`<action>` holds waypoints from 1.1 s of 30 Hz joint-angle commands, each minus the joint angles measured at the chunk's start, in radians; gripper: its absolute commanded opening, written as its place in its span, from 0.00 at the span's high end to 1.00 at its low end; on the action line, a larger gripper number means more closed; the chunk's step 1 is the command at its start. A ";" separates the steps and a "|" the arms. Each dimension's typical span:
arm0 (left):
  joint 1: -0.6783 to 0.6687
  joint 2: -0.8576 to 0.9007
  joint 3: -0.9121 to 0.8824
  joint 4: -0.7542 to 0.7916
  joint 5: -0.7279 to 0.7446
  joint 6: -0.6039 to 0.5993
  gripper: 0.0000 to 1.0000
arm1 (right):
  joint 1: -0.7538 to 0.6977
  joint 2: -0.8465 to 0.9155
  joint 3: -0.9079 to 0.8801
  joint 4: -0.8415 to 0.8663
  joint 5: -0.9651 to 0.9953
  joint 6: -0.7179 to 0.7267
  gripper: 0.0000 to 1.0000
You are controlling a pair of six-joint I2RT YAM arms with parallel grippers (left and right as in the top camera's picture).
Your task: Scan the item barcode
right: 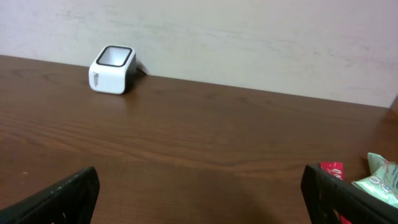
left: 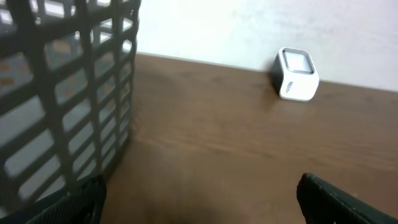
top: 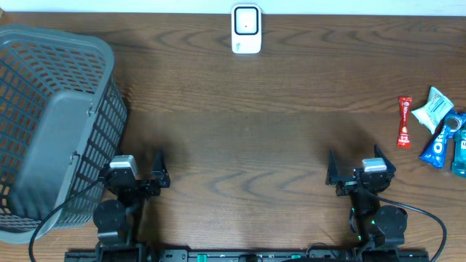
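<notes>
Well apart from both hands, the snacks lie clustered at the right edge of the counter (top: 240,131). The red stick (top: 404,122) lies flat, its long axis running near to far with one end toward the back wall. Just right of it sits a white-green packet (top: 432,108) at a slant. Below that a blue packet (top: 439,144) lies on a diagonal, its lower end toward the robot. It may be two overlapping packets; the view is too small to say. A teal packet (top: 460,149) is cut off by the frame's right side. No barcode can be made out on any of them.

The scanner (top: 246,29) stands at the far edge, about mid-counter, its dark-rimmed window facing upward.

The basket (top: 51,124) takes up the left side, its left part cut off by the frame. Its mesh wall stands just beside the left hand (top: 137,173) and fills the left of that wrist view.

Both hands sit at the near edge, fingers pointing toward the far wall. The left hand is spread wide and grips nothing, and the right hand (top: 362,171) likewise. In the wrist views only dark, blurred fingertips show, at the bottom corners.

Between the hands and the scanner runs a broad stretch of bare wood—the widest free lane.
</notes>
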 commanded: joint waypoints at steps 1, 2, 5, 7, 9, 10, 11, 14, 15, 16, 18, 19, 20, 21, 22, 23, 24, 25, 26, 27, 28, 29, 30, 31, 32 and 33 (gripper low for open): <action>-0.014 -0.027 -0.037 0.004 -0.017 0.021 0.02 | 0.006 0.001 -0.002 -0.005 0.005 -0.010 0.01; -0.014 -0.033 -0.037 0.003 -0.020 0.021 0.02 | 0.006 0.001 -0.002 -0.005 0.005 -0.010 0.01; -0.014 -0.048 -0.037 -0.001 -0.050 0.022 0.02 | 0.006 0.001 -0.002 -0.005 0.005 -0.010 0.01; -0.015 -0.055 -0.037 -0.003 -0.058 0.022 0.02 | 0.006 0.001 -0.002 -0.005 0.005 -0.010 0.01; -0.018 -0.054 -0.037 -0.003 -0.058 0.021 0.02 | 0.006 0.001 -0.001 -0.005 0.005 -0.010 0.01; -0.021 -0.054 -0.037 -0.003 -0.061 0.021 0.02 | 0.006 0.001 -0.002 -0.005 0.005 -0.010 0.01; -0.026 -0.054 -0.037 -0.004 -0.061 0.021 0.02 | 0.006 0.001 -0.001 -0.005 0.005 -0.010 0.01; -0.041 -0.054 -0.037 -0.004 -0.064 0.021 0.02 | 0.006 0.001 -0.001 -0.005 0.005 -0.010 0.01; -0.042 -0.054 -0.037 -0.004 -0.064 0.021 0.02 | 0.006 0.001 -0.001 -0.005 0.005 -0.010 0.01; -0.042 -0.054 -0.037 -0.004 -0.064 0.019 0.02 | 0.006 0.001 -0.002 -0.005 0.005 -0.010 0.01; -0.042 -0.054 -0.037 -0.003 -0.064 0.017 0.02 | 0.006 0.001 -0.001 -0.005 0.005 -0.010 0.01; -0.042 -0.054 -0.037 -0.003 -0.060 0.018 0.02 | 0.006 0.001 -0.002 -0.005 0.005 -0.010 0.01; -0.042 -0.054 -0.037 0.001 -0.060 0.018 0.02 | 0.006 0.001 -0.001 -0.005 0.005 -0.010 0.01; -0.042 -0.054 -0.037 0.000 -0.061 0.018 0.02 | 0.006 0.001 -0.001 -0.005 0.005 -0.010 0.01; -0.042 -0.054 -0.037 0.000 -0.061 0.018 0.02 | 0.006 0.001 -0.001 -0.005 0.005 -0.010 0.01; -0.042 -0.054 -0.037 0.000 -0.061 0.018 0.02 | 0.006 0.001 -0.002 -0.005 0.005 -0.010 0.01; -0.042 -0.053 -0.037 0.000 -0.061 0.018 0.02 | 0.006 0.001 -0.001 -0.005 0.005 -0.010 0.01; -0.042 -0.052 -0.037 0.000 -0.061 0.018 0.02 | 0.006 0.001 -0.002 -0.005 0.005 -0.010 0.01; -0.042 -0.052 -0.037 0.000 -0.061 0.018 0.02 | 0.006 0.001 -0.002 -0.005 0.005 -0.010 0.01; -0.042 -0.052 -0.037 0.000 -0.061 0.018 0.02 | 0.006 0.001 -0.001 -0.005 0.005 -0.010 0.01; -0.042 -0.052 -0.037 0.000 -0.061 0.018 0.02 | 0.006 0.001 -0.001 -0.005 0.005 -0.010 0.01; -0.042 -0.052 -0.037 0.000 -0.061 0.018 0.02 | 0.006 0.001 -0.002 -0.005 0.005 -0.010 0.01; -0.042 -0.052 -0.037 0.000 -0.061 0.018 0.02 | 0.006 0.001 -0.001 -0.005 0.005 -0.010 0.01; -0.042 -0.052 -0.037 0.000 -0.061 0.018 0.02 | 0.006 0.001 -0.001 -0.005 0.005 -0.010 0.01; -0.042 -0.052 -0.037 0.000 -0.061 0.018 0.02 | 0.006 0.001 -0.001 -0.005 0.005 -0.010 0.01; -0.042 -0.052 -0.037 0.000 -0.061 0.018 0.02 | 0.006 0.001 -0.002 -0.005 0.005 -0.010 0.01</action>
